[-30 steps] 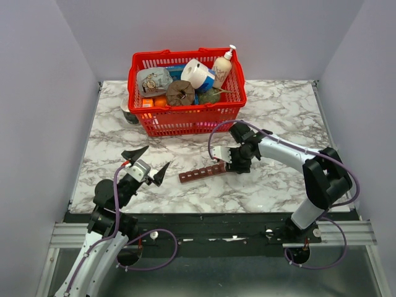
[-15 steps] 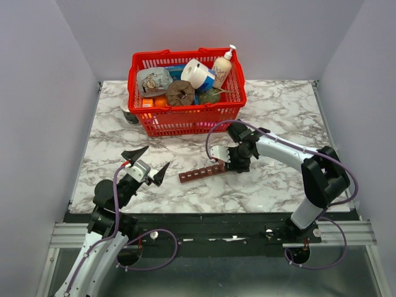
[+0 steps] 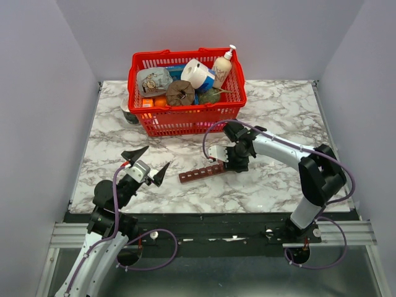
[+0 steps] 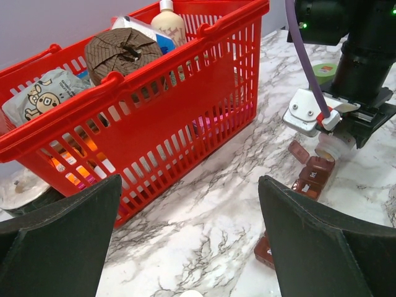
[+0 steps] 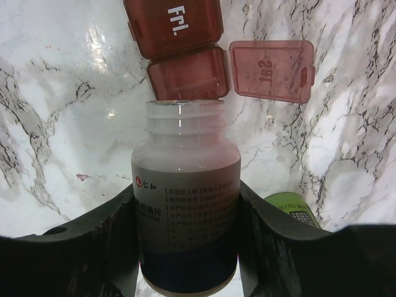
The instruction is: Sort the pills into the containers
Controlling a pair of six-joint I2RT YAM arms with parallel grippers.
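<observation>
The right gripper (image 3: 229, 162) is pinching an uncapped pill bottle (image 5: 185, 210), its mouth over the open end compartment of the containers (image 3: 199, 173); left gripper (image 3: 147, 162) spread wide.

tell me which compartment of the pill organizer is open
The compartment beside the Fri compartment, at the pill bottle's mouth: its lid is flipped out sideways, while Fri's is shut.

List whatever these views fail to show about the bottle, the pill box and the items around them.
- Pills inside the bottle: right wrist view, label and cloudy wall hide them.
- Green object: right wrist view, mostly behind a finger.
- Pill box lettering: top view, too small; right wrist view cuts off all but two compartments at the top edge.
</observation>
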